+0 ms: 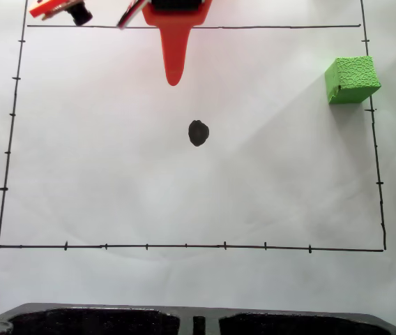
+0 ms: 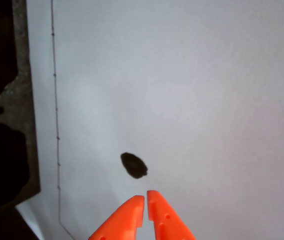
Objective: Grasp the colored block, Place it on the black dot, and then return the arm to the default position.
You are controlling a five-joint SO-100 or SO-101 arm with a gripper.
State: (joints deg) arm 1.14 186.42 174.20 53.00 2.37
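While the orange arm (image 1: 173, 28) reaches in from the top edge of the fixed view, its gripper (image 1: 173, 78) points down toward the middle of the white paper (image 1: 114, 160) and holds nothing. In the wrist view the gripper (image 2: 145, 196) comes in from the bottom edge, and its two tapered fingers (image 2: 124, 217) are pressed almost together, with only a thin slit between the tips, so the jaws are clenched and empty.

The black dot (image 1: 198, 132) lies just ahead of the jaw tips in the fixed view, almost in line with them and a little to the right, with bare paper between. In the wrist view the black dot (image 2: 133, 165) sits near the tips, slightly to the left of them, and is not touched.

The colored block (image 1: 352, 79), a bright green cube with a crackled surface, stands well apart from the jaws, far to their right in the fixed view. It rests flat on the paper, beside the right border line (image 1: 376, 146) of the drawn rectangle, and its lower right corner seems to reach that line.

A dark tray (image 1: 198, 322) lies along the bottom edge of the fixed view, outside the drawn rectangle. In the wrist view the tray (image 2: 24, 125) runs along the left edge.
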